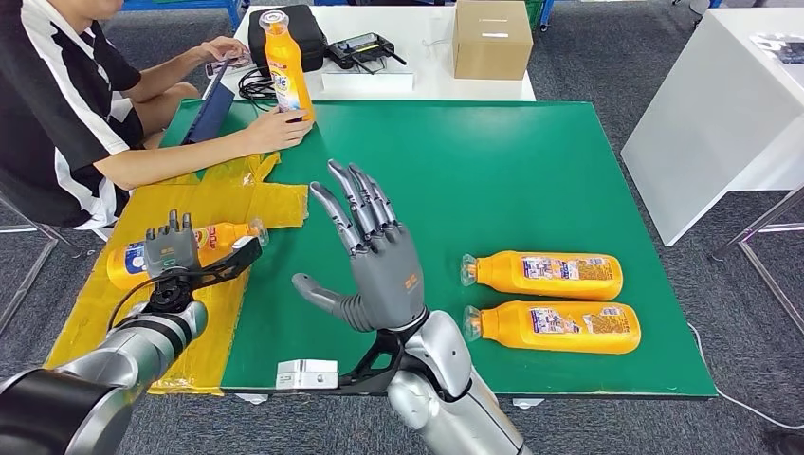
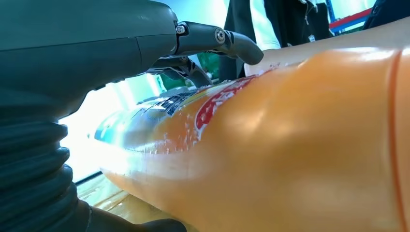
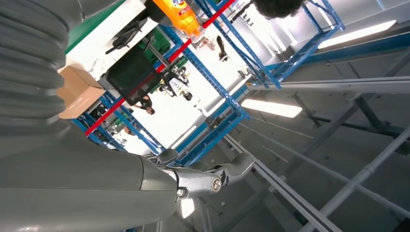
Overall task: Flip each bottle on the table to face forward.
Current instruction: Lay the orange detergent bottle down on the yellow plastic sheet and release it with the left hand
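Orange bottles point(image 1: 548, 274) with colourful labels lie on a green mat point(image 1: 531, 171), yellow sheeting point(image 1: 223, 194) sits beneath the left hand's grey fingers point(image 1: 173, 223), and a person wears black-and-white stripes point(image 1: 47, 104).

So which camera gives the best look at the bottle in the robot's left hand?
The head view: it shows the whole bottle lying on the yellow mat, with the left hand over its middle. The left wrist view is too close, showing just a blurred orange side and part of the label. The right wrist view points up at the ceiling.
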